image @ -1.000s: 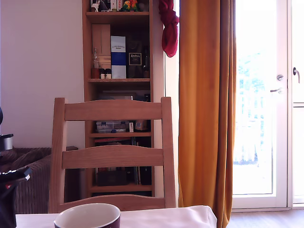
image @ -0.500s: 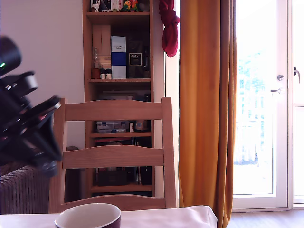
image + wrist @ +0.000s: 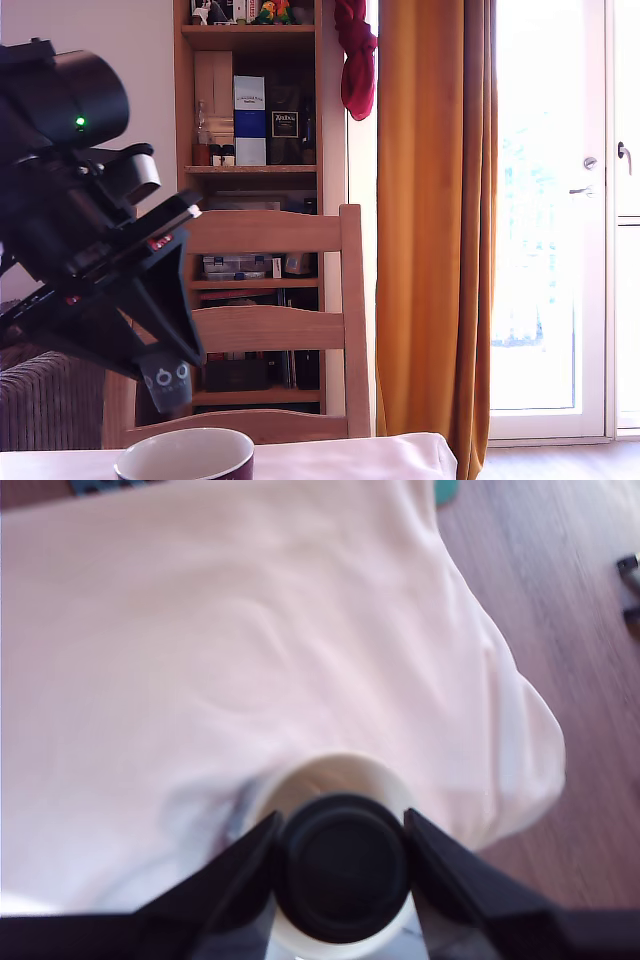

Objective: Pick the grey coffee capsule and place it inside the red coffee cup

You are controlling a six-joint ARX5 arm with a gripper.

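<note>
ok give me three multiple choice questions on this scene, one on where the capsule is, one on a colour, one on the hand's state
1. Where is the grey coffee capsule?
A. lying on the cloth beside the cup
B. held in the hand above the red coffee cup
C. on the bookshelf

2. What colour is the inside of the red coffee cup?
A. off-white
B. black
C. yellow

3. What state is the hand in?
A. wide open and empty
B. shut on the capsule
C. out of sight in both views

Answers:
1. B: the exterior view shows the capsule at the tip of the hand, just above the cup's rim, and the wrist view shows the cup right behind it.
2. A: both views show a pale, off-white interior.
3. B: the wrist view shows a finger pressed against each side of the capsule.
</note>
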